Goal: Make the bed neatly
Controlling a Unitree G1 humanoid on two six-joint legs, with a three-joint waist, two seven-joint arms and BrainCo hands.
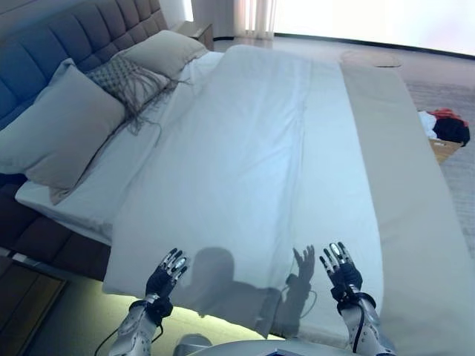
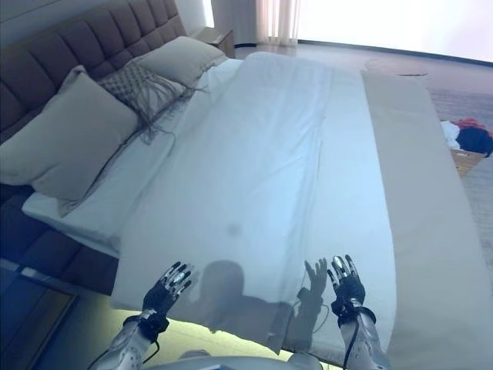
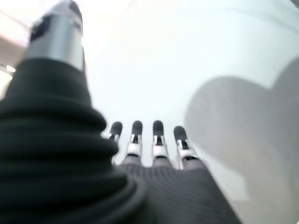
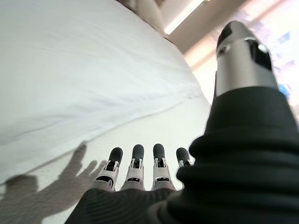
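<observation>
A white duvet (image 1: 252, 170) lies spread flat over the bed, its near edge hanging just before my hands. A beige bedspread (image 1: 404, 193) lies along the bed's right side. Two grey-beige pillows (image 1: 63, 126) and a patterned fringed cushion (image 1: 128, 80) lean at the padded headboard (image 1: 67, 41) on the left. My left hand (image 1: 165, 276) and my right hand (image 1: 341, 268) hover over the duvet's near edge, both open with straight fingers and empty. The wrist views show the same: left hand (image 3: 149, 140), right hand (image 4: 140, 163), held above the white cloth.
A box with clothes (image 1: 445, 133) stands on the floor at the right of the bed. A wooden nightstand (image 1: 197, 31) stands at the far end of the headboard. A lit strip of floor (image 1: 82, 319) shows under the bed's near edge.
</observation>
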